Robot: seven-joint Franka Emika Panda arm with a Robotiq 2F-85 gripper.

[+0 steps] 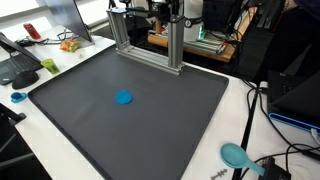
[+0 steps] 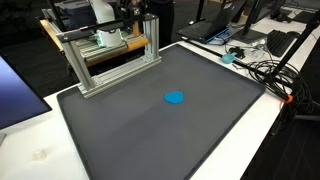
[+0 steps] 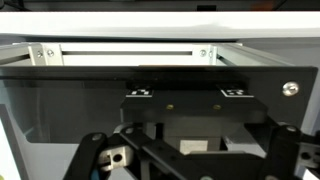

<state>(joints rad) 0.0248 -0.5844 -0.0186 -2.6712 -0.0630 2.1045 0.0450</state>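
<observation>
One aluminium frame (image 1: 148, 58) stands at the far edge of the grey mat (image 1: 190, 120); the claw (image 3: 190, 140) hangs right before it, released and empty; slow moves clear of the posts seem wise; blue disc (image 1: 124, 97) lies well apart.

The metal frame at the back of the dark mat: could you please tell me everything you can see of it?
The metal frame is an open box of silvery bars, aluminium by the look: upright posts joined by rails at top and bottom. It stands upright and square along the far edge of the dark mat; whether its base rail rests on the mat or just beside it I cannot tell. Nothing else is seen touching it.
</observation>
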